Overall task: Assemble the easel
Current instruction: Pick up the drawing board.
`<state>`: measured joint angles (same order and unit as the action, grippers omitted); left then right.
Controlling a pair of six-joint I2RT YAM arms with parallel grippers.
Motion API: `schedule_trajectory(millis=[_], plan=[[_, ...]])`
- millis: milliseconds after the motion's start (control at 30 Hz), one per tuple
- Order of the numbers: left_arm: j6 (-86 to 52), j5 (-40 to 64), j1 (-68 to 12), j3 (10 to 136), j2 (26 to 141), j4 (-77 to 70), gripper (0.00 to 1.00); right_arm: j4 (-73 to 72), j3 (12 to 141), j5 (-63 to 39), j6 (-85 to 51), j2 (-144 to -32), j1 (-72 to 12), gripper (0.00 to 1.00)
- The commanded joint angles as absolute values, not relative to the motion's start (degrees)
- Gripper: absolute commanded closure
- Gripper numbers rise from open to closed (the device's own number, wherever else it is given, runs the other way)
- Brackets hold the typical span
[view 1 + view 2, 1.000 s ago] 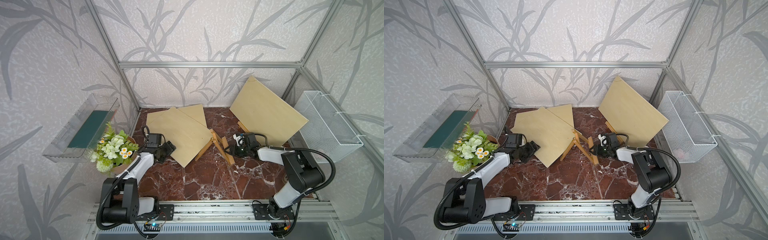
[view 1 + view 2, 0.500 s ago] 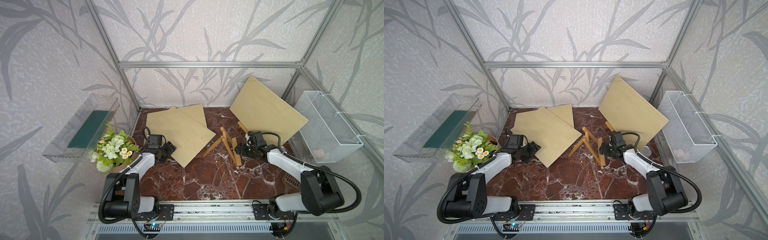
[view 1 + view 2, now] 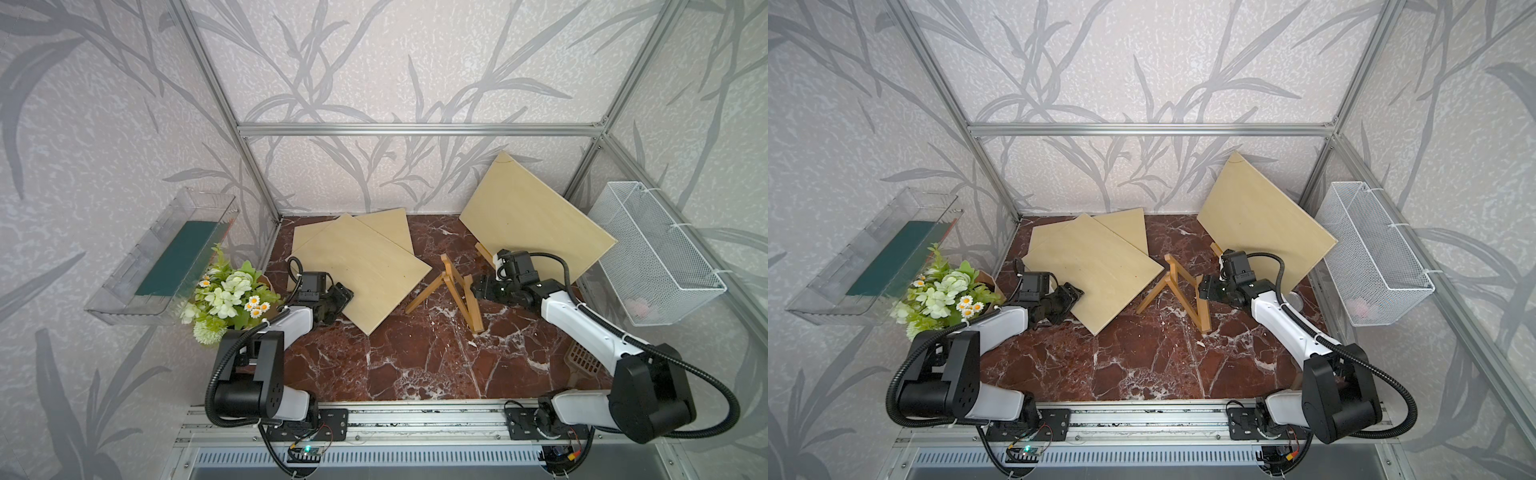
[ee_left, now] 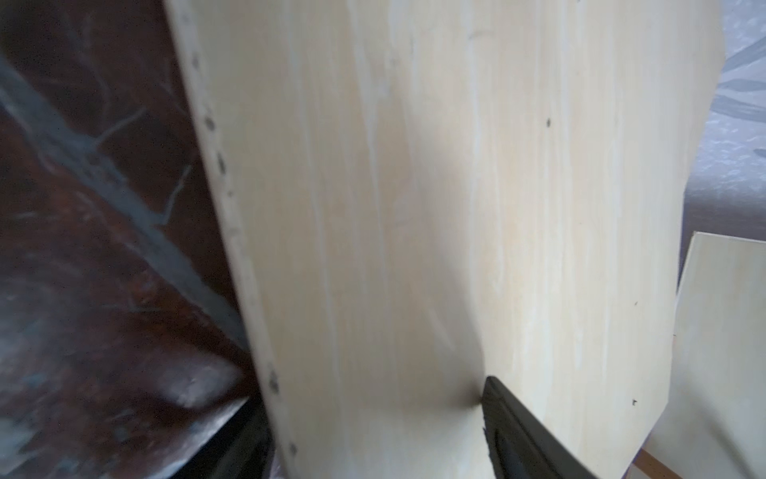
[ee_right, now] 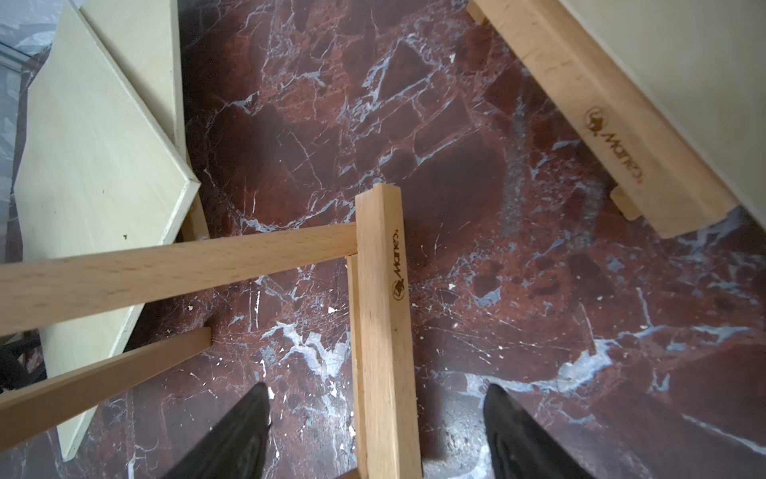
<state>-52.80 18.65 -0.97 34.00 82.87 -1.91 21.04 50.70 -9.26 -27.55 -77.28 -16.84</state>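
A: Beech easel point(image 3: 461, 296) sits mid-worktop point(image 3: 415, 361), legs splayed, left leg just beside the right corner of the top board point(image 3: 365, 270). Over it the right pincer point(image 5: 377, 390) is wide, jaws astride the logo bar point(image 5: 381, 290), touching neither side.
B: And the other arm?
A: At that board's near-left edge the left pincer point(image 3: 343, 296) is spread wide too: one finger point(image 4: 514, 427) over the face, the other off the edge. No clamp that I can see.
B: So the step is grabbing the board, with the frame set down, I'd guess.
A: Agreed. Centre on the edge, close square on the board's flat sides, clear of the corners. Lift slow: the legs look hinged and may swing if the board knocks them.
B: Lift the board clear now the frame is planted, or it slides into that leg.
A: Yes. The second easel point(image 3: 484, 251) at far right has a leaning board point(image 3: 536, 220) on it; copy that stance.
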Motion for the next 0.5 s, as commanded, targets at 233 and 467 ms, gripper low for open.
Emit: schedule_trajectory(millis=[233, 467], plan=[[-58.0, 17.6, -0.3, 19.1, 82.0, -33.7, 0.29, 21.4, 54.1, -16.7, -25.7, -78.2, -17.1, 0.22], [-56.7, 18.6, -0.4, 15.3, 82.8, -43.0, 0.43, 22.9, 56.2, -18.6, -24.1, -79.1, -18.2, 0.23]])
